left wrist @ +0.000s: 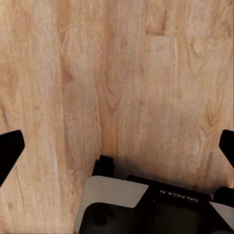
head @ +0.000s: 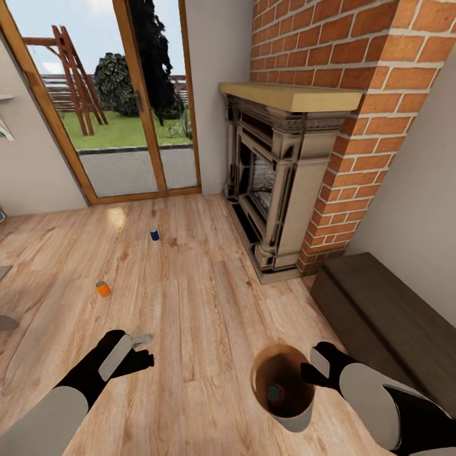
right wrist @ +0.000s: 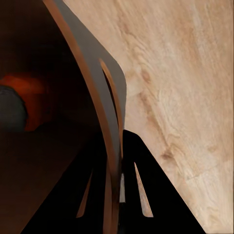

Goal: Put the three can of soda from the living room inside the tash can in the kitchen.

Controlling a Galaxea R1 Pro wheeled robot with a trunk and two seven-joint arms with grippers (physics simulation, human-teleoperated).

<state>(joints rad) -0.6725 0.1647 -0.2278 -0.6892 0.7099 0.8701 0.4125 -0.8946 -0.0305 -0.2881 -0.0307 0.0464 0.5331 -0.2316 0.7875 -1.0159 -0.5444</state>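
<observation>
On the living room's wood floor lie two cans of soda: a dark blue one [head: 154, 234] near the glass doors and an orange one [head: 102, 289] closer to me on the left. My right gripper [head: 315, 370] is shut on the rim of the copper-brown tash can [head: 283, 405], held low at the right. A third can, orange with a grey top [right wrist: 19, 105], lies inside it [head: 275, 394]. In the right wrist view the bin's rim [right wrist: 109, 122] runs between the fingers. My left gripper [head: 136, 351] hangs open and empty above the floor, fingertips wide apart [left wrist: 118, 146].
An ornate fireplace [head: 272, 183] under a red brick chimney [head: 354, 57] stands ahead on the right. A dark low bench [head: 386, 316] lies along the right wall. Glass doors [head: 120, 95] close the far side. Bare plank floor lies between me and the cans.
</observation>
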